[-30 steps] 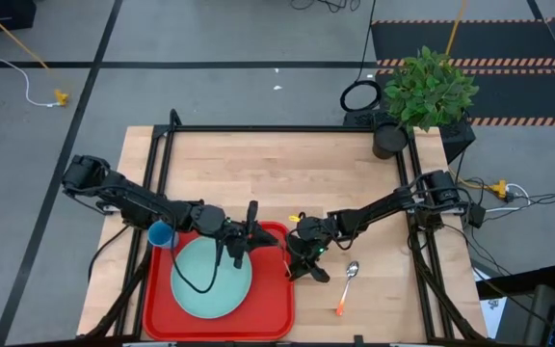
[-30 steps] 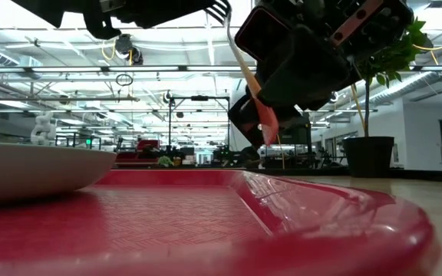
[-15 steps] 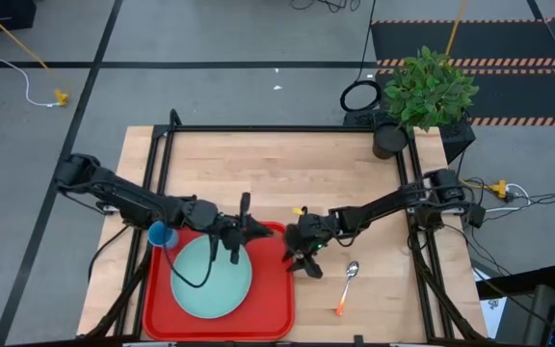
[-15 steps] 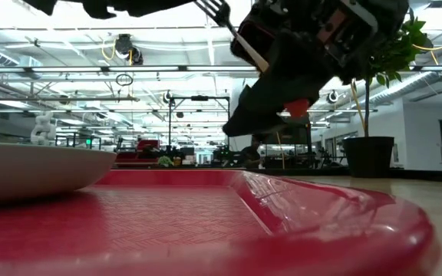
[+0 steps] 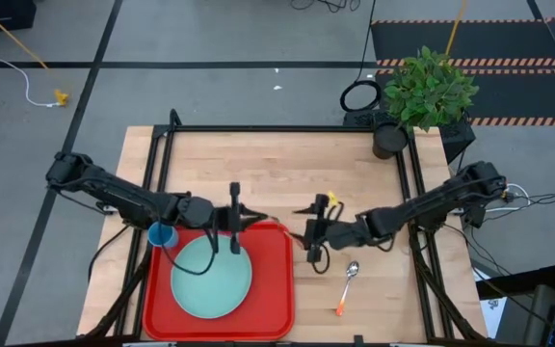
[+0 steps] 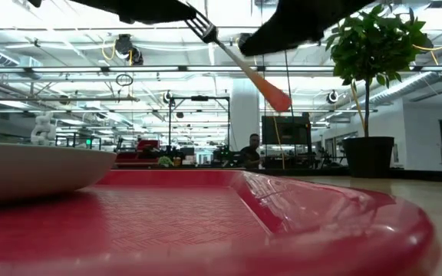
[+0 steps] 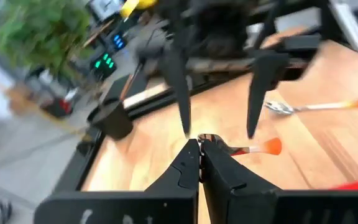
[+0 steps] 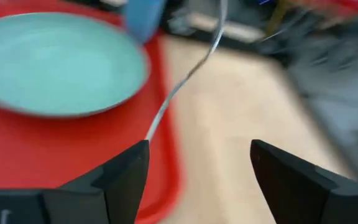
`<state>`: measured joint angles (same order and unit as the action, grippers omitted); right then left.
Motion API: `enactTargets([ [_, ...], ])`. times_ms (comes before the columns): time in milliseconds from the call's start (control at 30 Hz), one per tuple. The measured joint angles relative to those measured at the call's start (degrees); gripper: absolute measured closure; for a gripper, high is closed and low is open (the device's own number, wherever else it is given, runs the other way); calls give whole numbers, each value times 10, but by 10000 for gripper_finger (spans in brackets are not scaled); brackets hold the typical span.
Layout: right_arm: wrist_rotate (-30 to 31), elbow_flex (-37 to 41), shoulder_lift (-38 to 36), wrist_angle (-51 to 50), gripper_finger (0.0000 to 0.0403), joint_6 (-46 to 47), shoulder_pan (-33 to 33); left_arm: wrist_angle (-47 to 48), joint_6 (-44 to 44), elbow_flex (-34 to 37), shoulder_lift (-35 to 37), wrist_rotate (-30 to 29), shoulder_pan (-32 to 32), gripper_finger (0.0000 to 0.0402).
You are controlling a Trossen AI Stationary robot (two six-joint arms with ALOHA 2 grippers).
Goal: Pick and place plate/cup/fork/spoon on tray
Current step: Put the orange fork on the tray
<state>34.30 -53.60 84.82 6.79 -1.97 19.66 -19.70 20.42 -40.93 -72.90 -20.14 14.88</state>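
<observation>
The fork [image 6: 240,67], with silver tines and an orange handle, hangs in the air over the far right part of the red tray [image 5: 276,310]. My left gripper [image 5: 251,224] is shut on it. My right gripper [image 5: 309,231] stands open just to the right of the tray's edge, facing the fork with nothing between its fingers. The teal plate [image 5: 211,278] lies flat on the tray. The blue cup [image 5: 162,234] stands at the tray's far left corner, under my left arm. The spoon [image 5: 348,284] lies on the wood to the right of the tray. My left gripper pinches the fork's metal end [image 7: 209,139], by the tines, between its two fingers. The fingers come level from the table's left. The fork is lifted clear and slants, its orange handle end [image 6: 279,100] lower and pointing toward the table's right.
A black frame [image 5: 277,130] runs round the wooden table. A potted plant [image 5: 422,92] stands at the far right corner. Bare wood lies beyond the tray and to the right of it.
My right gripper has opened, let go of the fork's orange handle and moved up and toward the table's far edge. The fork stays with my left gripper, which has moved a little toward the table's left and far edges. The fork now slants with its handle free.
</observation>
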Motion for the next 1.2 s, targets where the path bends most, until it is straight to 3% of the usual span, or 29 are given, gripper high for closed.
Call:
enactTargets([
  [133, 158, 0, 0, 53, 141, -51, 36, 1, -95, 0, 0, -38, -19, 394],
  [300, 242, 0, 2, 142, 152, -86, 60, -1, -203, 0, 0, -58, -31, 395],
  [600, 243, 0, 21, 153, 171, -64, 54, -5, -407, 0, -7, -85, -36, 397],
  [833, 242, -25, 77, 150, 194, -101, 25, -20, -439, 0, -44, -123, -36, 397],
  [1200, 241, -97, 165, 56, 223, -122, -17, -13, -448, 0, -54, -162, -31, 398],
])
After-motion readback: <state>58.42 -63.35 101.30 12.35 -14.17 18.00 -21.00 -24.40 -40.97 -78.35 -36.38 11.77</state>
